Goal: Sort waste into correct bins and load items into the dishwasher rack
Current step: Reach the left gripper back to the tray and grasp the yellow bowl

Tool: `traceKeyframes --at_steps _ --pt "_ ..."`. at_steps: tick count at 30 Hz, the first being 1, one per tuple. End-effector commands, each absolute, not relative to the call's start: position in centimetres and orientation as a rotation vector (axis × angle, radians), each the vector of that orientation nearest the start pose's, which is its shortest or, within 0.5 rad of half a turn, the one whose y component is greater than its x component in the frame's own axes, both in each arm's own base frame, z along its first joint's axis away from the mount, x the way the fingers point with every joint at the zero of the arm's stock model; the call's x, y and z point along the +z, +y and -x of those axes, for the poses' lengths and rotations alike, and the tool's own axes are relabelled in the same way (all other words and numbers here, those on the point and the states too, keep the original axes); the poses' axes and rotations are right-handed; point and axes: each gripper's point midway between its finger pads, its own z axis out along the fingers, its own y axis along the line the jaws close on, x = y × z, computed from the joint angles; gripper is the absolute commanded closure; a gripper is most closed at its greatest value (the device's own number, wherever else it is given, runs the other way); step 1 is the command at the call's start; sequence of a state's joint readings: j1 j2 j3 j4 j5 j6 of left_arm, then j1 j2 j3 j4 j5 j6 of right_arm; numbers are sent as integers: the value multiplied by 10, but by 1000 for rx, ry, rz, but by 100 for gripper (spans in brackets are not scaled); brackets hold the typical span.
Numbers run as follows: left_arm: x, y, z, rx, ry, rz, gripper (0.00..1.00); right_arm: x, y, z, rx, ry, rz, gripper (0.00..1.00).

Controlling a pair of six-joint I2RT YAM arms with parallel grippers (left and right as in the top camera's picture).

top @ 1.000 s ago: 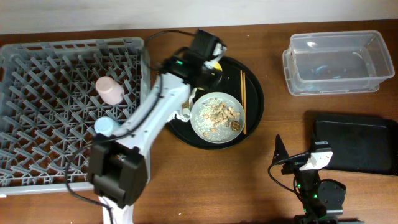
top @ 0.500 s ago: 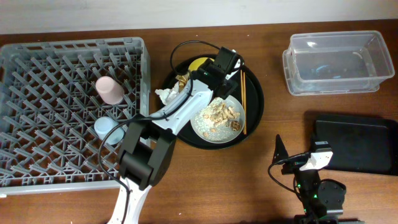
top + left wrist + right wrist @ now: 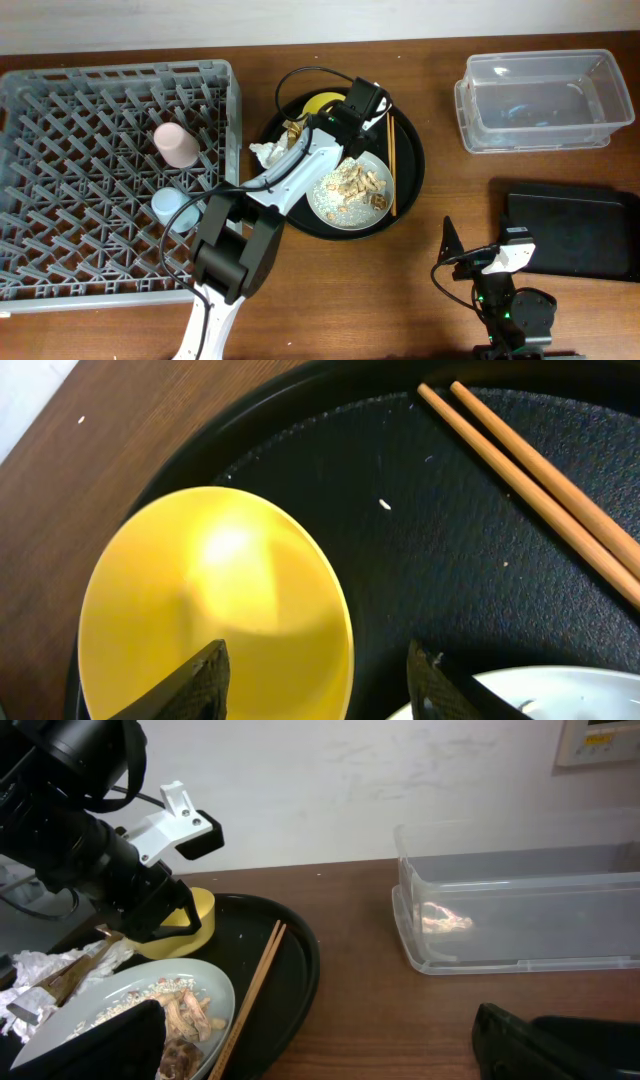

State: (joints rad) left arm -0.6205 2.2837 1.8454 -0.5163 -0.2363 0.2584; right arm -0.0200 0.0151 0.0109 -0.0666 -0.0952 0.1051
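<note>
**A:** Where does your left gripper (image 3: 318, 675) stand?

**B:** It hangs over the round black tray (image 3: 420, 510), which sits mid-table (image 3: 330, 300) near the far edge. Its jaws are apart, astride the rim of the small yellow bowl (image 3: 200, 590). One finger is over the bowl's hollow and the other over the tray. You have hold of nothing.

**A:** What else is on the tray?

**B:** The thin wooden chopsticks (image 3: 540, 470) lie side by side on its right part. The pale grey speckled round plate (image 3: 335, 212) carries beige-brown food scraps (image 3: 358, 183). A crumpled white paper napkin (image 3: 265, 152) lies at its left edge.

**A:** And your right gripper (image 3: 315, 1030)?

**B:** It is spread wide and empty, well above the right part of the table.

**A:** The cups and bins?

**B:** The small pink cup (image 3: 175, 145) and small light-blue cup (image 3: 168, 205) stand in the large grey plastic lattice rack (image 3: 60, 100) at the table's left end. The clear plastic rectangular tub (image 3: 540, 100) is at the far right corner. The flat black rectangular container (image 3: 570, 235) is by the right edge.

**A:** Any writing?

**B:** A white panel (image 3: 600, 740) on the wall bears print too small to read.
</note>
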Motion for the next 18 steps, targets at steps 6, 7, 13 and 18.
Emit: traceKeyframes --at_steps 6,7,13,18 --pt "36 -298 -493 168 2347 -1005 51 156 9 -246 136 1650 -44 2" --pt "36 -298 -494 167 2346 -1004 53 156 9 -246 136 1650 -44 2" --pt "46 -290 -505 255 2317 -953 80 156 9 -246 136 1650 -44 2" --pt "66 -294 -510 231 2327 -892 100 156 9 -246 136 1650 -44 2"
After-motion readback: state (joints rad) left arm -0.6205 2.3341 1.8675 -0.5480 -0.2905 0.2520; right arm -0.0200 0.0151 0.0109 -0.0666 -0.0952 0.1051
